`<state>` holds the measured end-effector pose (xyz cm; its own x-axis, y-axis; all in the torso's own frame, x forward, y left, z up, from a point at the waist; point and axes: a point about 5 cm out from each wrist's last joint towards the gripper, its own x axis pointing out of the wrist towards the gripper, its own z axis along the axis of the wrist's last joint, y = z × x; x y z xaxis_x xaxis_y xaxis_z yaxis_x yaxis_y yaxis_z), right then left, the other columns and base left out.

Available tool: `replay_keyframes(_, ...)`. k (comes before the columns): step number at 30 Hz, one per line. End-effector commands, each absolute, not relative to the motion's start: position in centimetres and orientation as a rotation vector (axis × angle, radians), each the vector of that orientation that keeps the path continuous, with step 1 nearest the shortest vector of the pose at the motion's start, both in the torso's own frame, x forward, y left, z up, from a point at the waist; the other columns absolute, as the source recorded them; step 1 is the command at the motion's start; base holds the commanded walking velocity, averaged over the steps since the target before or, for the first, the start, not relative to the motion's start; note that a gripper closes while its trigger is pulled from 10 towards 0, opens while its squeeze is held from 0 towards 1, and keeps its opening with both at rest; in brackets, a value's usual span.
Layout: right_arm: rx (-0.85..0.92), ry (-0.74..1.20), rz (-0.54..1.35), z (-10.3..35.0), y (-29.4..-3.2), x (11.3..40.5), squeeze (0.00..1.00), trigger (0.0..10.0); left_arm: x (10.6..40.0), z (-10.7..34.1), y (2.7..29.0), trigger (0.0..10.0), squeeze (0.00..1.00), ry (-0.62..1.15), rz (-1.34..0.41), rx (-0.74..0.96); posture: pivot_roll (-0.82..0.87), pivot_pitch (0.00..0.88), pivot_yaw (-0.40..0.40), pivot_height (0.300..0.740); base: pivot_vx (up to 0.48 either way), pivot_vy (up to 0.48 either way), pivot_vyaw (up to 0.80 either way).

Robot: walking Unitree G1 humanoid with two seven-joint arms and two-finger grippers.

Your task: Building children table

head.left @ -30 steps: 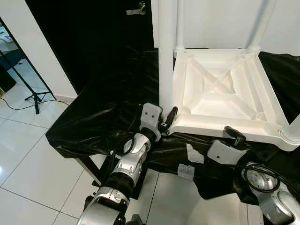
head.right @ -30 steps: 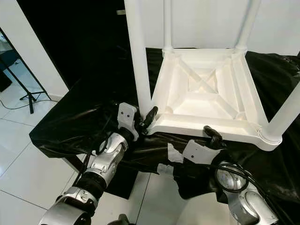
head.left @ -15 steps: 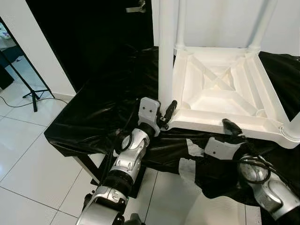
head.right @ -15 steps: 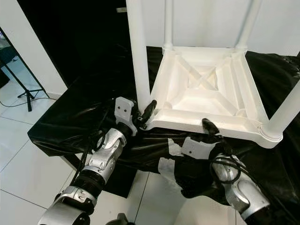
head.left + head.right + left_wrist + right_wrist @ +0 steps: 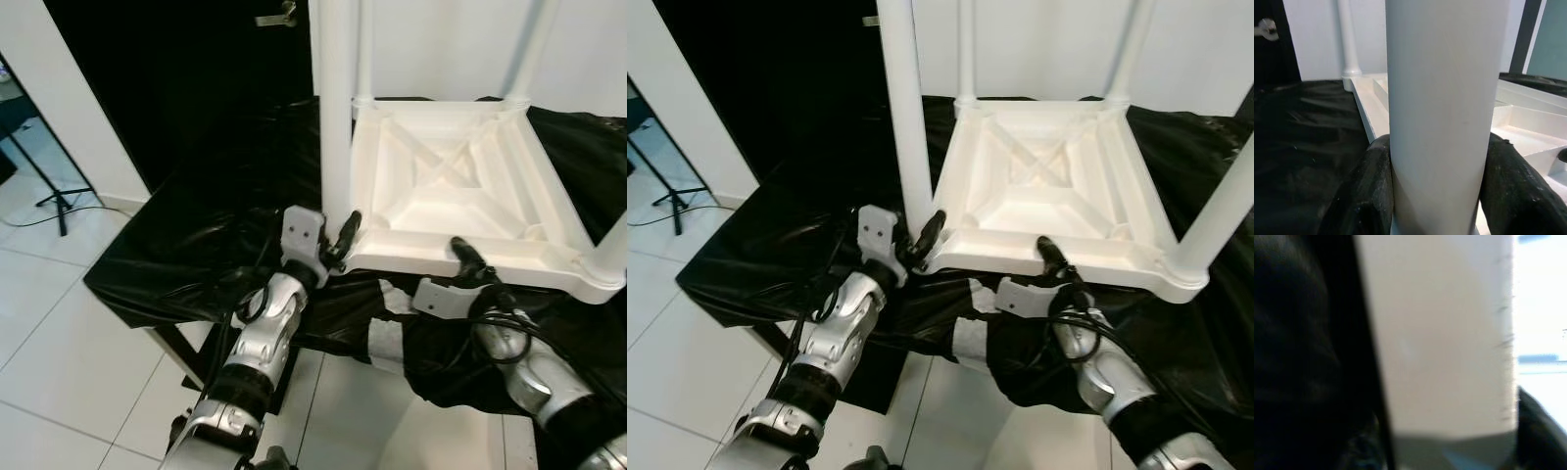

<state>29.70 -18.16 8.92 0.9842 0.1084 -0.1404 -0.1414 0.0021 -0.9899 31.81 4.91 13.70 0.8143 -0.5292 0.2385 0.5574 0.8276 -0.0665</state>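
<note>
Two grippers hold the upturned white plastic children's table (image 5: 460, 186) on a surface draped in black plastic sheeting (image 5: 196, 235).

At centre frame in our head views, the left gripper (image 5: 345, 235) clamps its black fingers (image 5: 1369, 196) around the foot of the table's near-left white round leg (image 5: 335, 108), which stands upright. Lower right of centre, the right gripper (image 5: 1050, 257) grasps the table's near rim (image 5: 1019, 259), one finger resting on top; our right wrist view is blurred. The table lies underside up in the upper right, legs pointing upward. A black door with a metal handle (image 5: 277, 17) fills the upper left, above the white tiled floor (image 5: 49, 323).
</note>
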Motion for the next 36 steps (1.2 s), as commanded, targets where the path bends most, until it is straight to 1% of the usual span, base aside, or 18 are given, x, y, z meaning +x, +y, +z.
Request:
replay_keyframes(1,-1.571,0.174,0.237,6.6,-19.6,29.0,0.00,0.0,31.6,18.1,4.6,10.0,0.00,-0.430,-0.641,-0.214,0.08,0.000,0.049,0.740,0.000,0.000,0.00)
replay_keyframes(3,-1.572,0.171,0.233,6.5,-19.7,29.0,0.00,0.0,31.5,18.0,4.5,10.0,0.01,-0.434,-0.645,-0.217,0.08,0.000,0.049,0.740,0.000,0.000,0.00)
replay_keyframes(4,-1.574,0.164,0.227,6.5,-19.7,28.9,0.00,0.0,31.2,17.8,4.5,10.0,0.05,-0.435,-0.653,-0.227,0.08,0.000,0.051,0.740,0.000,0.000,0.00)
replay_keyframes(6,-1.574,0.164,0.227,6.5,-19.7,28.9,0.00,0.0,31.2,17.8,4.5,10.0,0.05,-0.435,-0.653,-0.227,0.08,0.000,0.051,0.740,0.000,0.000,0.00)
replay_keyframes(7,-1.575,0.160,0.221,6.5,-19.7,28.9,0.00,0.0,31.0,17.7,4.5,10.0,1.00,-0.432,-0.659,-0.236,0.08,0.000,0.051,0.740,0.000,0.000,0.00)
replay_keyframes(10,-1.577,0.156,0.212,6.5,-19.7,28.9,0.00,0.0,30.6,17.5,4.4,10.0,1.00,-0.426,-0.692,-0.267,0.07,0.000,0.054,0.740,0.000,0.000,0.00)
replay_keyframes(12,-1.592,0.146,0.187,6.6,-20.0,29.0,0.00,0.0,29.8,17.2,4.1,10.0,1.00,-0.379,-0.782,-0.378,0.07,0.000,0.056,0.740,0.000,0.000,0.00)
replay_keyframes(13,-1.592,0.146,0.187,6.6,-20.0,29.0,0.00,0.0,29.8,17.2,4.1,10.0,1.00,-0.379,-0.782,-0.378,0.07,0.000,0.056,0.740,0.000,0.000,0.00)
replay_keyframes(14,-1.600,0.140,0.177,6.6,-20.1,29.1,0.00,0.0,29.5,17.0,4.1,10.0,0.92,-0.349,-0.819,-0.420,0.07,0.000,0.056,0.740,0.000,0.000,0.00)
replay_keyframes(15,-1.605,0.134,0.169,6.6,-20.2,29.2,0.00,0.0,29.2,16.8,4.2,10.0,0.00,-0.331,-0.839,-0.452,0.07,0.000,0.057,0.740,0.000,0.000,0.00)
replay_keyframes(19,-1.608,0.108,0.146,6.9,-20.2,29.4,0.00,0.0,28.8,15.7,5.1,10.0,0.00,-0.285,-0.851,-0.497,0.06,0.000,0.058,0.740,0.000,0.000,0.00)
replay_keyframes(21,-1.602,0.063,0.108,7.7,-20.0,29.9,0.00,0.0,28.2,13.9,6.0,10.0,0.00,-0.215,-0.861,-0.524,0.06,0.000,0.059,0.740,0.000,0.000,0.00)
replay_keyframes(22,-1.602,0.063,0.108,7.7,-20.0,29.9,0.00,0.0,28.2,13.9,6.0,10.0,0.00,-0.215,-0.861,-0.524,0.06,0.000,0.059,0.740,0.000,0.000,0.00)
replay_keyframes(24,-1.592,0.018,0.075,8.5,-19.6,30.4,0.00,0.0,27.5,11.5,6.5,10.0,0.00,-0.122,-0.862,-0.518,0.07,0.000,0.058,0.740,0.000,0.000,0.00)
replay_keyframes(25,-1.592,0.018,0.075,8.5,-19.6,30.4,0.00,0.0,27.5,11.5,6.5,10.0,0.00,-0.122,-0.862,-0.518,0.07,0.000,0.058,0.740,0.000,0.000,0.00)
replay_keyframes(28,-1.581,-0.019,0.048,9.0,-19.3,30.8,0.00,0.0,27.1,8.8,6.8,10.0,0.00,-0.027,-0.815,-0.481,0.07,0.000,0.058,0.740,0.000,0.000,0.00)
replay_keyframes(33,-1.556,-0.057,0.013,9.7,-19.1,31.1,0.00,0.0,27.0,7.7,7.1,10.0,0.00,0.014,-0.760,-0.500,0.06,0.000,0.059,0.740,0.000,0.000,0.00)
replay_keyframes(36,-1.506,-0.130,-0.024,11.0,-18.6,31.7,0.00,0.0,27.0,6.7,7.4,10.0,0.00,0.057,-0.718,-0.505,0.06,0.000,0.060,0.740,0.000,0.000,0.00)
